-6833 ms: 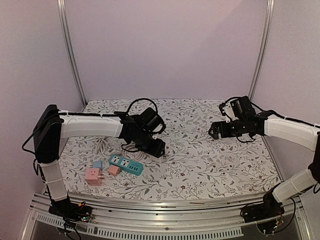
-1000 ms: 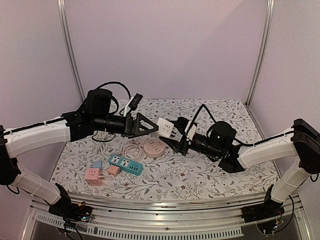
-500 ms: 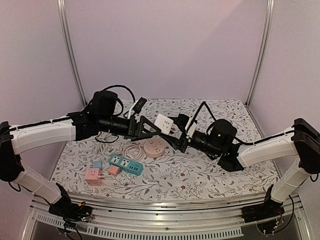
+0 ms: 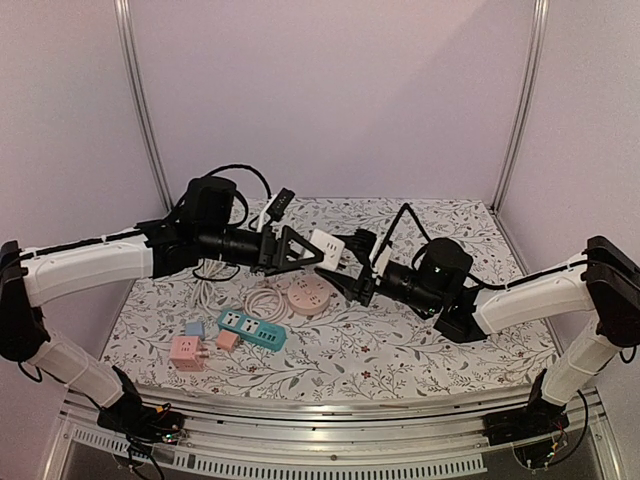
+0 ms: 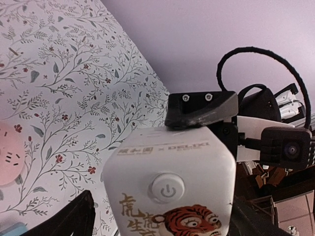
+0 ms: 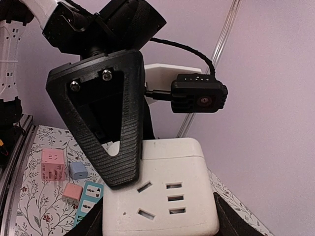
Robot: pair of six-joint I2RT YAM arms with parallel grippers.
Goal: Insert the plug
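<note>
The plug is a white cube adaptor [image 4: 328,245], held in the air above the middle of the table. Its pins do not show. My right gripper [image 4: 350,266] is shut on it from the right. In the right wrist view the cube's socket face [image 6: 167,187] fills the space between my right gripper's [image 6: 157,223] fingers. My left gripper [image 4: 316,251] reaches in from the left and straddles the cube. The left wrist view shows the cube's power button and tiger print [image 5: 167,162] between my left gripper's [image 5: 165,221] fingers, with a narrow gap on the left side.
Below the cube a pink round power strip [image 4: 308,296] and its coiled white cord [image 4: 258,300] lie on the floral cloth. A teal power strip [image 4: 252,329], a pink cube [image 4: 187,352], a small blue adaptor [image 4: 194,327] and a small pink one [image 4: 227,340] lie front left.
My left gripper has risen until its fingers straddle the white cube, and its jaws have widened. The right gripper has lifted the cube slightly.
</note>
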